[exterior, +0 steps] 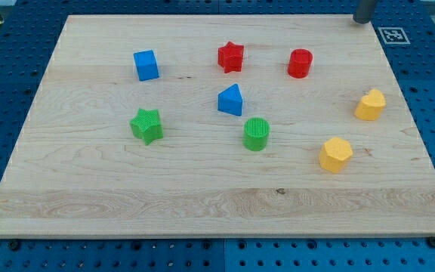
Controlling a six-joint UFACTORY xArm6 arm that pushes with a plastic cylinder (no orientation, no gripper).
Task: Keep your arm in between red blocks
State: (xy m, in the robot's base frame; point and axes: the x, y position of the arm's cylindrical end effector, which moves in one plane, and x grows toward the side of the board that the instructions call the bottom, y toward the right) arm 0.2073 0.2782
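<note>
A red star block [231, 57] and a red cylinder [300, 63] lie near the view's top centre of the wooden board [89, 189], a short gap apart. My tip [362, 20] shows at the view's top right corner, at the board's top edge. It is to the right of and above the red cylinder, touching no block.
A blue cube [146, 65] is at upper left and a blue triangular block [231, 100] at the centre. A green star [147, 125] and a green cylinder [256, 134] lie below them. Two yellow blocks [370, 105] [335, 155] are at the right.
</note>
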